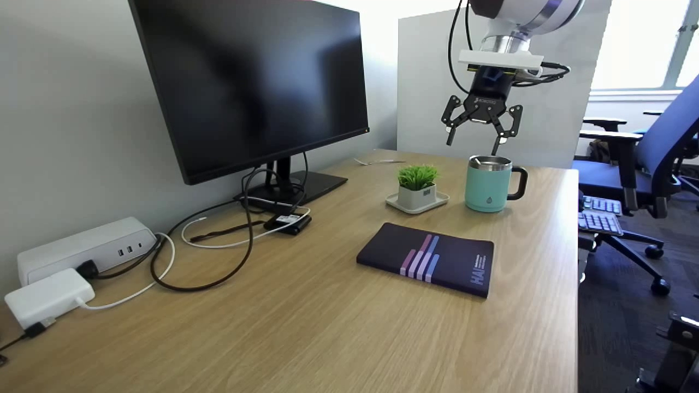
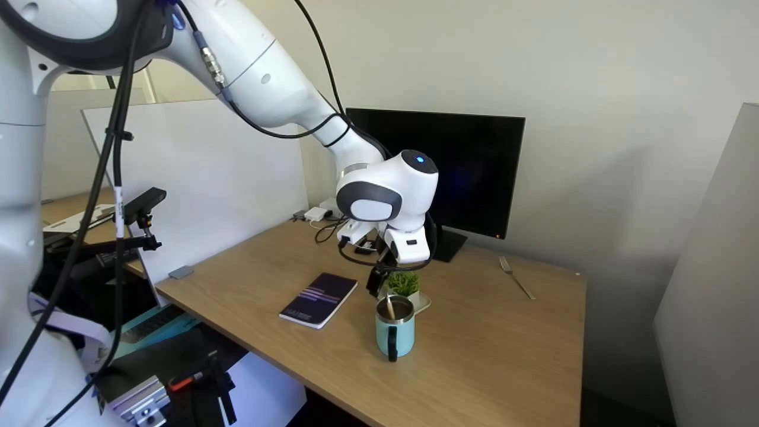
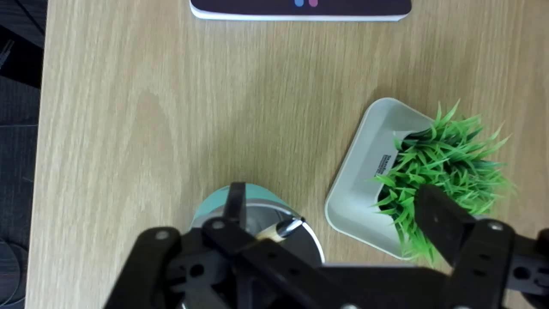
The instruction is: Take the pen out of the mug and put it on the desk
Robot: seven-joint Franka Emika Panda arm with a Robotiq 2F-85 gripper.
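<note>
The desk (image 1: 327, 327) runs long, its back edge crowded by the monitor (image 1: 273, 87) and some looped cables (image 1: 252, 240), its front edge dropping away beside a blue chair (image 1: 667, 134). The mug (image 1: 486, 188) stands upright toward that front edge and the end by the grey panel (image 1: 426, 82). Its handle points out at the front edge, with a strip of wood between. On the monitor side of it, near but apart, is the plant (image 1: 418, 180) in its dish (image 3: 351, 210). The notebook (image 1: 428, 259) lies flat farther from the panel end, a band of open wood separating it from mug and plant. In an exterior view, more bare wood stretches from the mug to the panel end, where a fork (image 2: 519, 283) lies up by the back corner.

The pen (image 2: 390, 308) is in the mug, tilted, its upper end at the rim on the plant's side. Overhead hangs the gripper (image 1: 472, 148), jaws spread wide with just air between the tips. In the wrist view one jaw crosses the mug's mouth beside the pen, and the other crosses the leaves, the pen showing between. Whether the first touches the mug's rim, I can't tell.
</note>
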